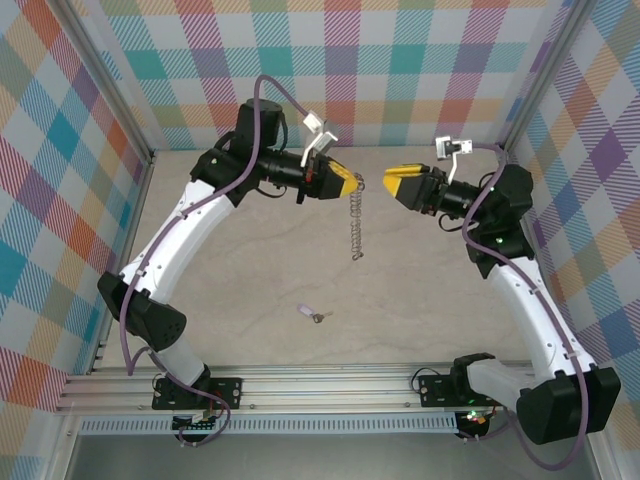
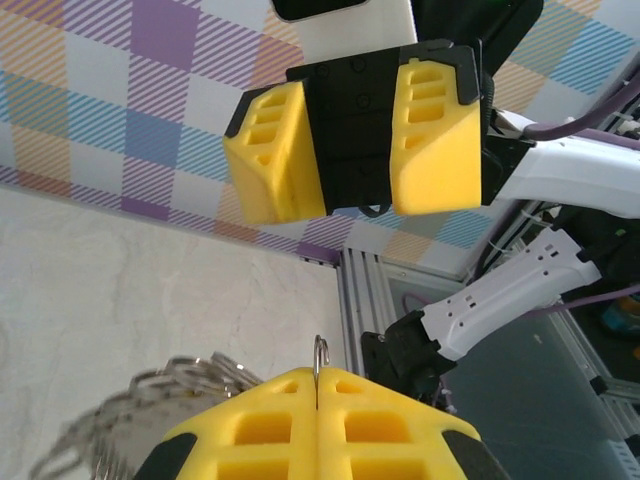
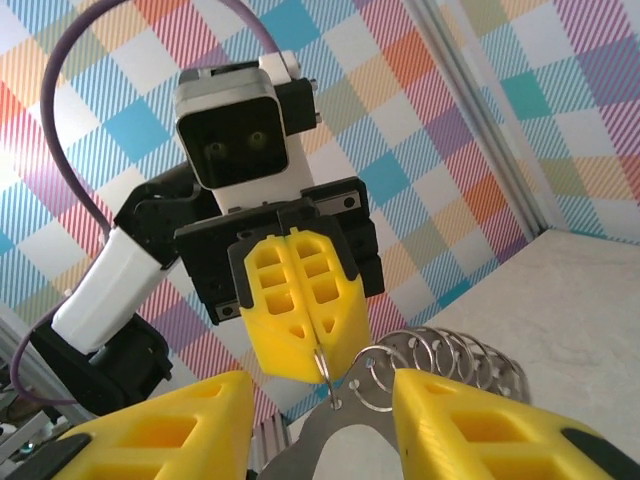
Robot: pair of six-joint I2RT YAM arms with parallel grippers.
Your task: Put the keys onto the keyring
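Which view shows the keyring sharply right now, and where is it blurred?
Left wrist: the keyring is an out-of-focus smear beside the shut left gripper. Right wrist: its coils look crisp. Top external: in focus and evenly lit, but the ring hangs small and thin.

The scene is lit brightly and evenly, seemingly from above. In the top view only faint, soft shadows are seen on the table (image 1: 250, 250), and no glare is noted. The keys (image 1: 312, 313) are rendered too small for detail. In the left wrist view the keyring (image 2: 150, 400) is strongly blurred at the lower left, while the wall (image 2: 100, 100) is kept fairly sharp. The white housing (image 2: 345, 25) at the top edge is overexposed. In the right wrist view the wall at the left is washed out, and the near yellow fingers (image 3: 160, 430) are slightly soft.
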